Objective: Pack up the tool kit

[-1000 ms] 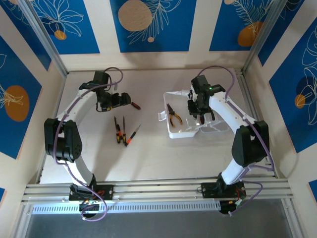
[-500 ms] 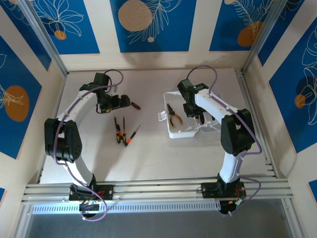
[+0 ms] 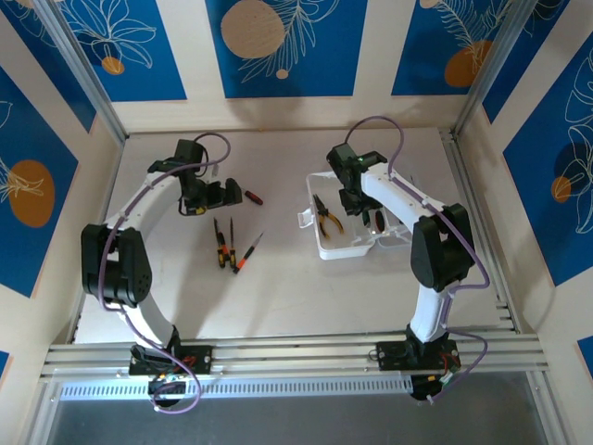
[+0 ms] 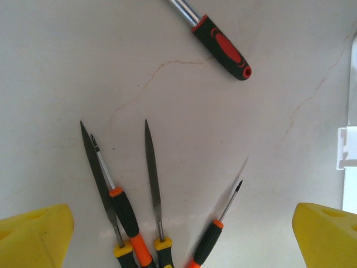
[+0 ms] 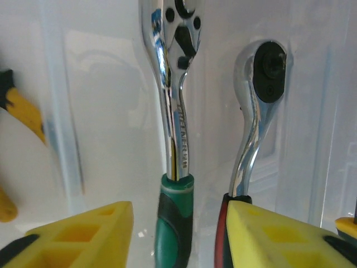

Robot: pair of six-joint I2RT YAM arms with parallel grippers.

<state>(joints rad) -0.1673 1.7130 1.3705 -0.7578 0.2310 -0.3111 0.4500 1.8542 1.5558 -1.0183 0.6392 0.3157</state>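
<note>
The tool kit's translucent white case (image 3: 335,247) lies open right of centre, with yellow-handled pliers (image 3: 324,216) inside. My right gripper (image 3: 358,200) hangs above the case; its yellow fingers (image 5: 95,229) stand open either side of a green-handled ratchet wrench (image 5: 174,128), with a gap on each side. A red-handled wrench (image 5: 252,128) lies beside it. My left gripper (image 3: 211,193) is wide open above the table. Below it lie several orange, yellow and black screwdrivers and files (image 4: 127,212), and a red-and-black handled tool (image 4: 224,48) lies farther off.
The loose tools (image 3: 222,246) lie together left of centre, one orange driver (image 3: 246,252) angled apart from them. The case's latch tab (image 3: 301,219) sticks out toward them, and its edge (image 4: 347,148) shows at the right. Walls enclose the table on three sides.
My right arm turned its gripper above the case and its jaws opened, letting go of the green-handled wrench. The left arm has barely shifted and stays open.
</note>
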